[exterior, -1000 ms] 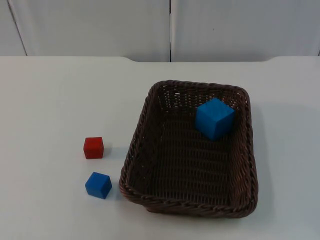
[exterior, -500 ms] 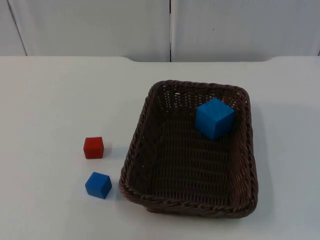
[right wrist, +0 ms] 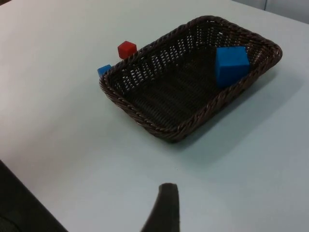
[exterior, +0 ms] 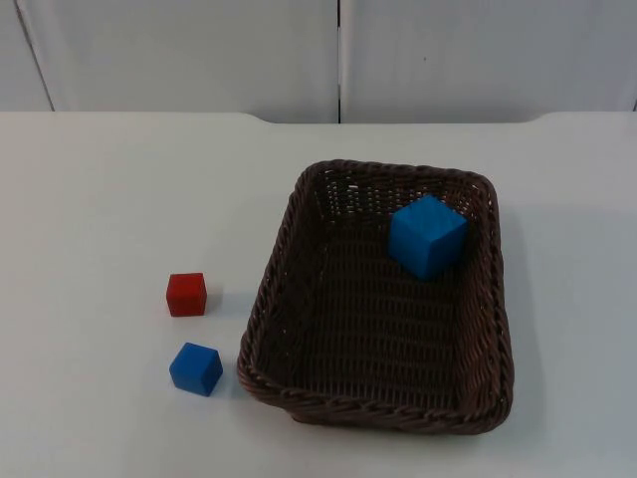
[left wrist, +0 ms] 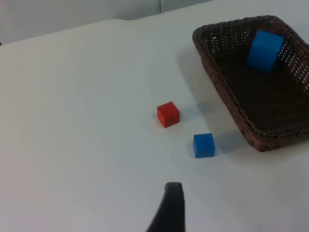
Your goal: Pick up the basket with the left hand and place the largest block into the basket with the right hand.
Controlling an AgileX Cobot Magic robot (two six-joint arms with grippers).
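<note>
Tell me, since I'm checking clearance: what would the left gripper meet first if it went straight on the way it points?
Probably the bare table just ahead; the small blue block and red block lie a little off that line, though depth is unclear.

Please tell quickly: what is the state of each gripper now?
Left gripper: above the table, holding nothing; open or closed cannot be told.
Right gripper: above the table, holding nothing; cannot be told.

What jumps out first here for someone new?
The dark wicker basket on the white table, with the large blue block already inside it, near its far right corner. Left of the basket, on the bare table, sit a small red block and a small blue block, the blue one nearer the camera in the top view.
</note>
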